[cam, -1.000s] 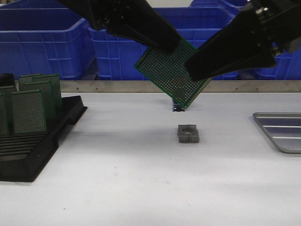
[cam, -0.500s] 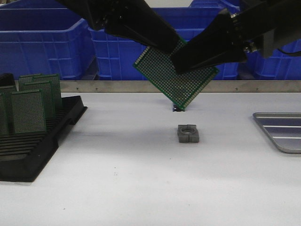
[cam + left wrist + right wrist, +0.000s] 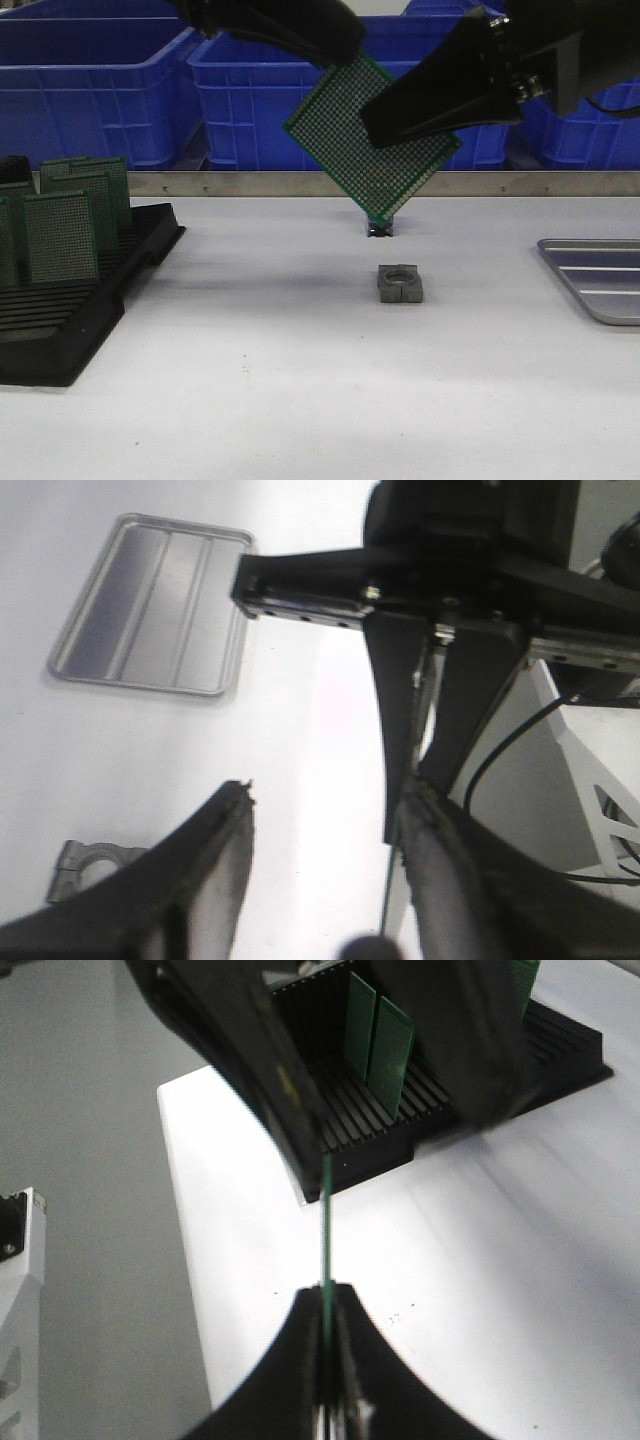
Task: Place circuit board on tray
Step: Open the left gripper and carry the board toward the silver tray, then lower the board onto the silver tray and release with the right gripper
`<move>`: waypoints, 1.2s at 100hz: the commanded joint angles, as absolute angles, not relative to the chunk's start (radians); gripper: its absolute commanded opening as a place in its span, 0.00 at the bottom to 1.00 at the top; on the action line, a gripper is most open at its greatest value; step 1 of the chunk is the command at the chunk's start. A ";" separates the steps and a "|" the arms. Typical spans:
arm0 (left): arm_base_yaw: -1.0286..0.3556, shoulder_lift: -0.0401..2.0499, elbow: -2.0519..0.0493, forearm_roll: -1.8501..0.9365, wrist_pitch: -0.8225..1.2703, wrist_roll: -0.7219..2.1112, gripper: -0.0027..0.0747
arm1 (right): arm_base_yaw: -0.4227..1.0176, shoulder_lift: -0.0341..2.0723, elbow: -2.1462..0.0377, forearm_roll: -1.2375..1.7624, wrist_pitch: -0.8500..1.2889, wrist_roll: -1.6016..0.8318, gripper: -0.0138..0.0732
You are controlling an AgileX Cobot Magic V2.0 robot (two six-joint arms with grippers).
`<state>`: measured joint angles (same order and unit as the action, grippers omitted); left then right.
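The circuit board (image 3: 365,140) is a green square perfboard densely dotted with holes, hanging tilted like a diamond in the air above the small grey metal block (image 3: 401,283), well apart from the tray (image 3: 598,278), which lies off to the block's right. The right gripper (image 3: 327,1355) pinches the board's edge between closed fingers. The left gripper (image 3: 325,825) stands with its fingers spread, one of them beside the board's upper corner.
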<state>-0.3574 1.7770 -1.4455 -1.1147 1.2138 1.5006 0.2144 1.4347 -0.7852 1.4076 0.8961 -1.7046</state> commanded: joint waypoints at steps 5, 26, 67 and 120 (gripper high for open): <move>-0.315 1.735 -1.515 -1.201 1.278 1.443 0.61 | 0.206 1.408 -0.815 1.422 0.895 -1.565 0.08; -0.256 1.735 -1.530 -1.197 1.278 1.442 0.61 | 0.116 1.408 -0.815 1.285 0.751 -1.279 0.08; -0.249 1.735 -1.530 -1.179 1.277 1.442 0.61 | -0.148 1.426 -0.815 1.255 0.431 -1.194 0.08; -0.249 1.735 -1.530 -1.167 1.279 1.442 0.61 | -0.183 1.622 -0.816 1.267 0.321 -1.225 0.51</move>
